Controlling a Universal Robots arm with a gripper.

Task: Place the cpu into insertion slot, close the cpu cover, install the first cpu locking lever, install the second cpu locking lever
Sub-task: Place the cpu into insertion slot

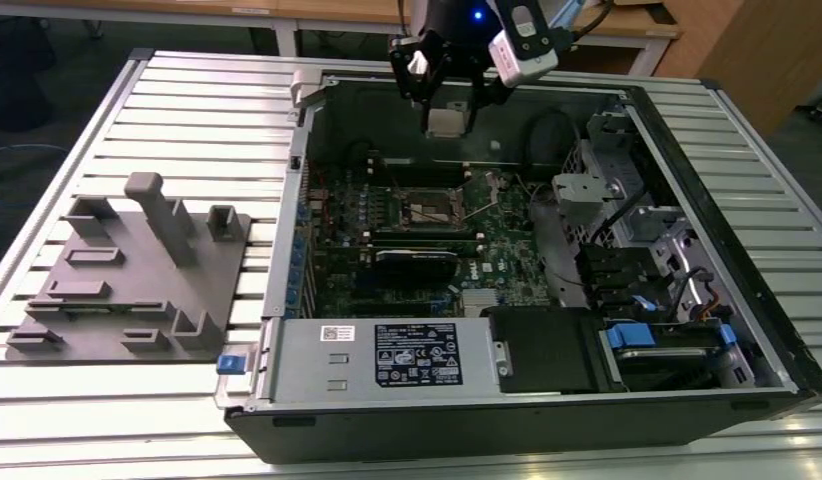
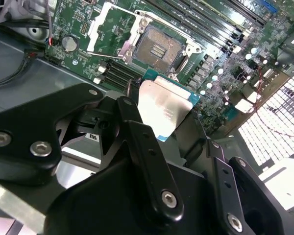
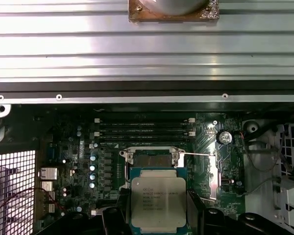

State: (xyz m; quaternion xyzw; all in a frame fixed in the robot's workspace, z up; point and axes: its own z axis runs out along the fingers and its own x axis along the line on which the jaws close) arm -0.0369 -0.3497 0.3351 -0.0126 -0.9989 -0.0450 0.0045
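Gripper point(image 1: 446, 108) is up over the open computer case point(image 1: 298, 250), near its far wall, its black fingers point(image 2: 137, 132) pinched onto the cpu point(image 1: 446, 122). They clamp the chip by two opposite edges, the slightly longer pair. The dull silver-grey metal top faces up towards both wrist cameras, with a thin green border showing round the lid in the first wrist view point(image 3: 158, 198). Its longer side runs crosswise to the long black memory slots point(image 3: 144, 125), so the chip sits square to the board's layout rather than skewed.

The chip sits right at the tool's tip, between the two fingers, and juts out past them towards the board in the second wrist view point(image 2: 161, 107). It hangs above the green motherboard point(image 1: 498, 250), touching nothing else.

The insertion slot point(image 1: 431, 210) is in the middle of the board: a small square with a dark centre and a silvery rim. It is bare in the second wrist view point(image 2: 159, 47). In the first wrist view the chip overlaps part of it point(image 3: 152, 160).

The cpu cover point(image 2: 95, 24), a thin bright metal frame with a cut-out centre, is swung open beside the socket.

The case lies on a ribbed aluminium table point(image 1: 184, 90). A grey moulded fixture block point(image 1: 131, 270) sits well apart at the exterior view's left.
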